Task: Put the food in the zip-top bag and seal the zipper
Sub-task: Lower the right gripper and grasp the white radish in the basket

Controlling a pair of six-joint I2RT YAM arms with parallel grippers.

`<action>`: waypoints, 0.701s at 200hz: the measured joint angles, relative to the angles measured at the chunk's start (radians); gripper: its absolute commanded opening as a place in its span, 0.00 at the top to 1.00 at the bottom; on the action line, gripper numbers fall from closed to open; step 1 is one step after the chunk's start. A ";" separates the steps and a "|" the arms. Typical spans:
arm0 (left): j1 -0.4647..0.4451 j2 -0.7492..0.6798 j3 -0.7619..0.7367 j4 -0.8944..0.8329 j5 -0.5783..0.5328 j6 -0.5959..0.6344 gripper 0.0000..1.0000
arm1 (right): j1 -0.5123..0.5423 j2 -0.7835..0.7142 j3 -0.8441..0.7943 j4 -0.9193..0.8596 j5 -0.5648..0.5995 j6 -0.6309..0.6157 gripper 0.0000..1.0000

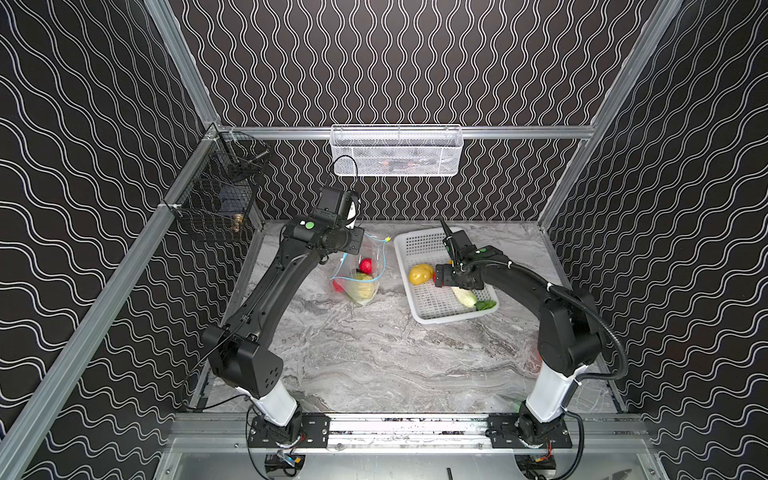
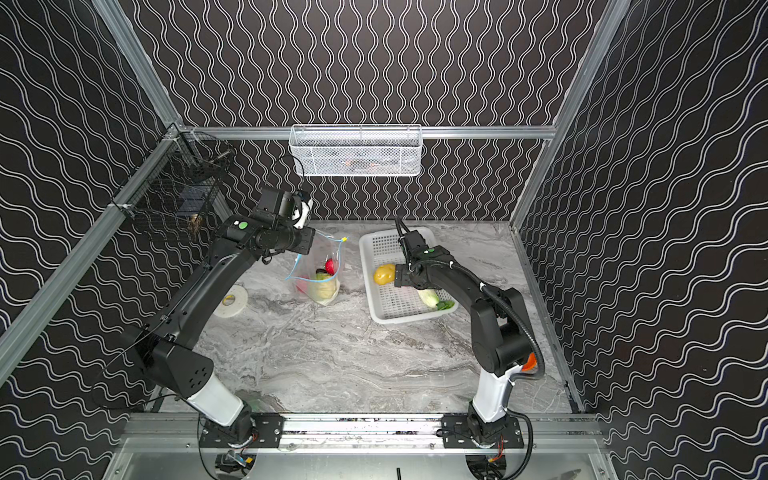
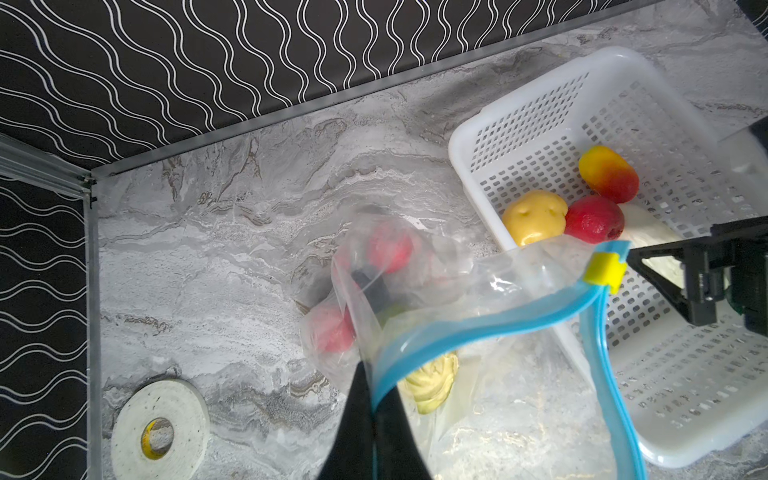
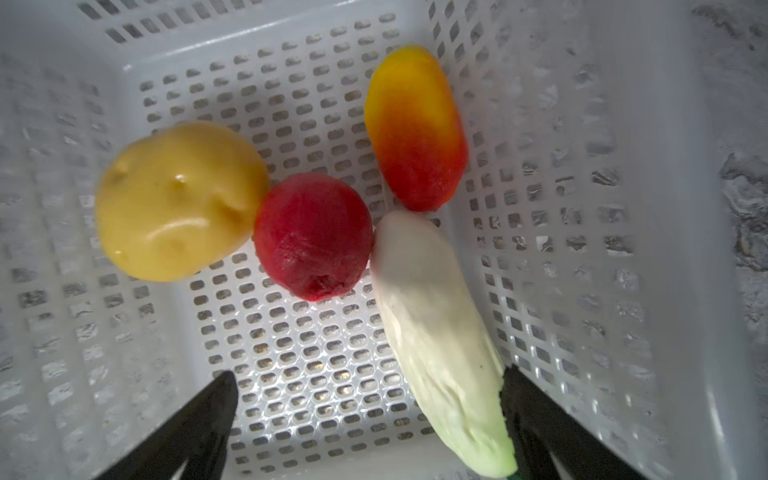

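Now my left gripper [image 3: 372, 388] pinches the zip-top bag [image 3: 478, 286] by its zipper [image 3: 453, 330]. My right gripper [image 4: 370, 378] hangs spread wide over the basket [image 4: 291, 62], beside the radish [image 4: 436, 332].

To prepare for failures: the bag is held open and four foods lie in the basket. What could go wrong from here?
The left hand pinches only the zipper strip of the zip-top bag; the loaded bag may slip free.
The open right hand is off-centre over the white radish, close to the red fruit; closing may push it aside.
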State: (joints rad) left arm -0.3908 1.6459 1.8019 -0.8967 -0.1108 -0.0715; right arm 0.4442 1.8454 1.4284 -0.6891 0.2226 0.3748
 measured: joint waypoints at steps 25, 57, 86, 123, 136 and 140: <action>0.000 0.005 0.002 0.000 0.000 0.000 1.00 | -0.001 0.020 0.001 -0.006 0.011 -0.002 0.01; 0.000 0.005 0.003 0.000 0.000 0.000 1.00 | -0.002 0.033 0.001 -0.006 0.033 -0.015 0.02; 0.000 0.009 0.005 0.000 0.000 0.000 1.00 | -0.027 0.090 0.026 -0.005 0.044 -0.029 0.07; 0.000 0.009 0.005 0.000 -0.001 0.000 1.00 | -0.039 0.128 0.047 -0.009 0.057 -0.049 0.11; 0.000 0.009 0.005 0.000 -0.001 0.000 1.00 | -0.040 0.135 0.051 -0.009 0.057 -0.054 0.13; 0.000 0.009 0.005 0.000 -0.002 0.000 1.00 | -0.042 0.137 0.051 -0.009 0.057 -0.054 0.14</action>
State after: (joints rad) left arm -0.3908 1.6547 1.8069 -0.8963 -0.1123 -0.0715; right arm 0.4026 1.9820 1.4796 -0.6983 0.2798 0.3206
